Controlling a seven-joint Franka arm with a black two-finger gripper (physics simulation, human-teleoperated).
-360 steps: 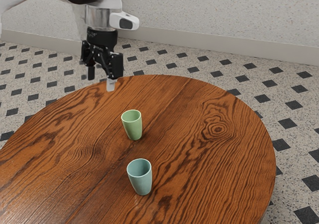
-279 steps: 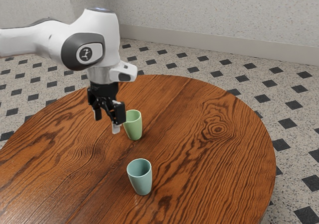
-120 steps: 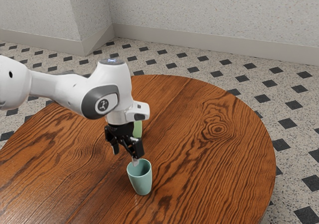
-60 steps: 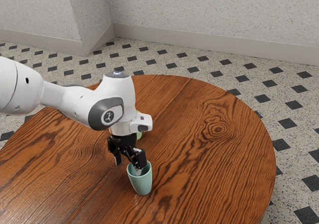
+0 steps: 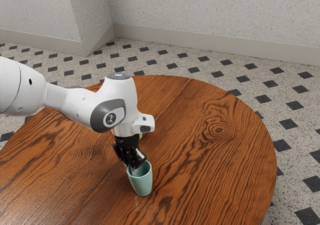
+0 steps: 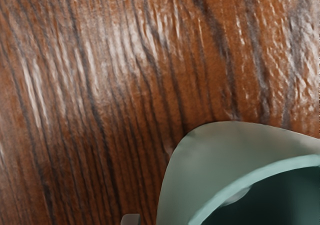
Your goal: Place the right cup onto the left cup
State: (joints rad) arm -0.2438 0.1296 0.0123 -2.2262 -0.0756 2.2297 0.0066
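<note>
- I had my hand (image 5: 129, 168) low over the teal cup (image 5: 143, 184), tipped at an angle, at the side of the rim nearer the arm (image 5: 75, 103).
- My hand stood narrow but not clamped: one finger (image 5: 133, 171) reached down inside the teal cup, while the other finger (image 6: 131, 219) was outside it.
- In the wrist view I could make out a slim gap between that outer finger and the cup's wall, so I didn't have a grip on it.
- The teal cup stood upright on the bench (image 5: 210, 165), directly under my hand, its mouth facing up toward me.
- The green cup (image 5: 140, 135) was past my hand, on the side away from the exterior camera, mostly hidden by the arm; I could see just a sliver of it.
- The two cups were apart, neither one in the other, with my hand at the teal one.
</note>
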